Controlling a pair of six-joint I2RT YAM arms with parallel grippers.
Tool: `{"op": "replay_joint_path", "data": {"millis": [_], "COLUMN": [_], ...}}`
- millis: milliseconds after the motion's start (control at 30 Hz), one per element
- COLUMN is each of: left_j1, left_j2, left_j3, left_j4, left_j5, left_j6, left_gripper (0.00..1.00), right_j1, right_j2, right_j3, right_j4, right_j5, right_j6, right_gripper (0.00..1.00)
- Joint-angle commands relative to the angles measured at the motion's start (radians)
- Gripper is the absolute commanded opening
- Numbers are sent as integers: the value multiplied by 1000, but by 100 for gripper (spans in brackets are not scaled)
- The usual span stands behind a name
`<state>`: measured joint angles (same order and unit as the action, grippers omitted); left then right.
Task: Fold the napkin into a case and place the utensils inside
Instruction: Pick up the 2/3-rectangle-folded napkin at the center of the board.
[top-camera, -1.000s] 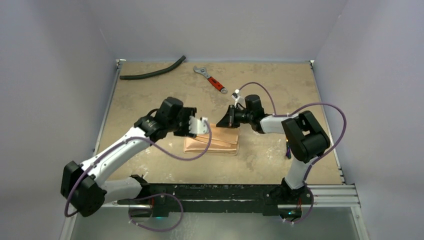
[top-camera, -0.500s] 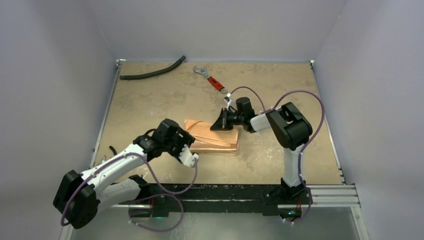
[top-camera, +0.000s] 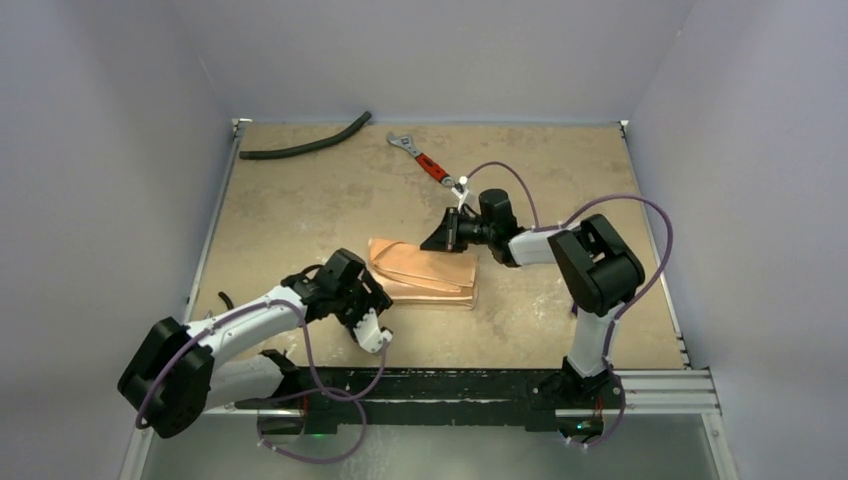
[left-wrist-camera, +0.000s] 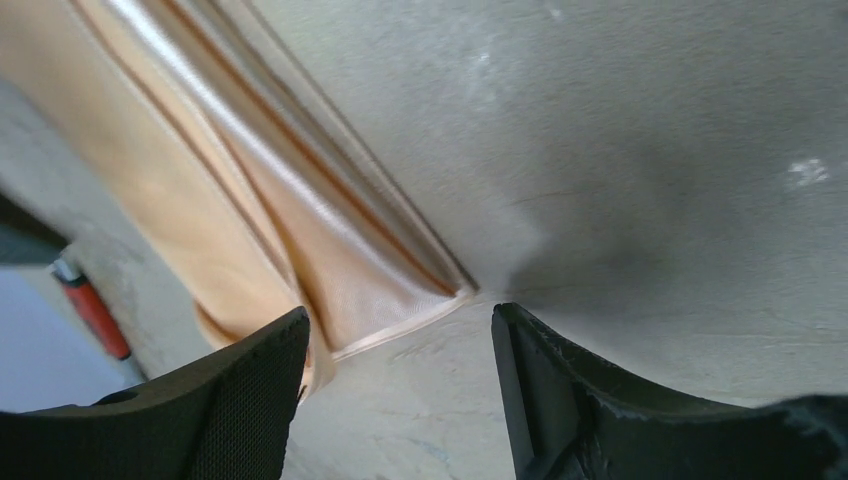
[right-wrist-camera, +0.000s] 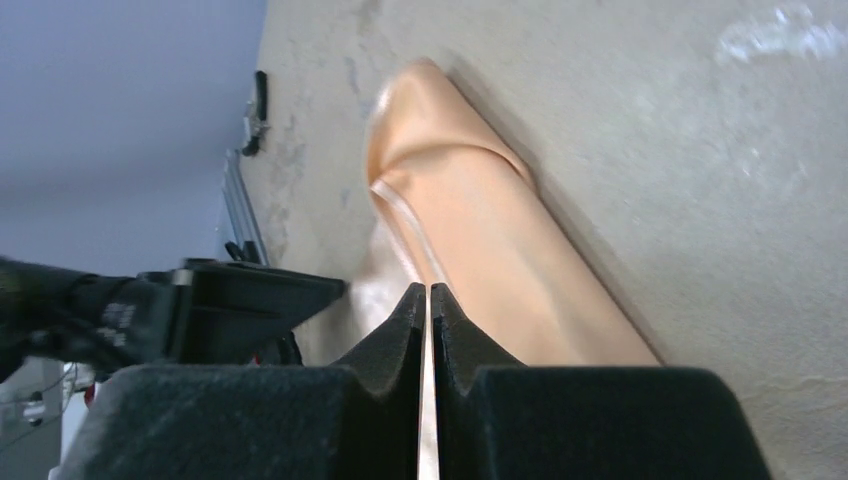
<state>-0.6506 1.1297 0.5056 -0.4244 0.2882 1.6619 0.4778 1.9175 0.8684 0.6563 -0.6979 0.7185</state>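
The peach-orange napkin (top-camera: 425, 272) is found folded into a flat, layered oblong on the bench (top-camera: 290, 215). It lies about midway between the left and right edges and somewhat nearer the near edge than the far one. Several stacked fold lines are seen along its near side. At its far-left end the top layer is raised in a rounded hump.

The left gripper (top-camera: 374, 335) is held low, just off the napkin's near-left corner. In the left wrist view, its jaws are seen standing well apart with nothing between them. The corner of the napkin (left-wrist-camera: 250, 200) is seen just ahead of the gap, on bare bench.

The right gripper (top-camera: 443, 236) is positioned at the napkin's far edge, about midway along it. In the right wrist view, its fingers (right-wrist-camera: 400, 330) are pressed together, with only a hairline slit left. The napkin (right-wrist-camera: 480, 260) begins right at their tips. Whether a layer of cloth is pinched cannot be told.

A curved black hose (top-camera: 305, 147) is noted by the far-left corner. A red-handled wrench (top-camera: 422, 160) lies near the far edge, well apart from the napkin.
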Motion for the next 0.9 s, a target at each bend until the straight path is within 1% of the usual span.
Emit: {"op": "replay_joint_path", "data": {"millis": [0, 133, 233, 267, 367, 567, 633, 867], "left_j1": [-3, -3, -4, -4, -3, -4, -4, -4], "left_j2": [56, 91, 114, 128, 161, 178, 179, 184], "left_j3": [12, 12, 14, 21, 41, 32, 33, 83], "left_j4": [-53, -56, -3, 1, -4, 35, 64, 198], "left_j5": [39, 34, 27, 25, 23, 26, 28, 16], "left_j6": [67, 88, 58, 48, 28, 4, -16, -179], "left_gripper": [65, 63, 61, 59, 49, 41, 35, 5], "right_j1": [27, 77, 113, 120, 134, 154, 157, 159], "right_j2": [-75, -22, 13, 23, 64, 137, 150, 160], "right_j3": [6, 47, 75, 77, 62, 45, 31, -10], "right_j4": [32, 58, 68, 75, 117, 104, 99, 93], "right_j5": [7, -6, -5, -6, -18, 28, 46, 67], "right_j6": [-14, -5, -18, -22, -22, -67, -67, -79], "right_gripper": [7, 7, 7, 7, 6, 5, 4, 2]}}
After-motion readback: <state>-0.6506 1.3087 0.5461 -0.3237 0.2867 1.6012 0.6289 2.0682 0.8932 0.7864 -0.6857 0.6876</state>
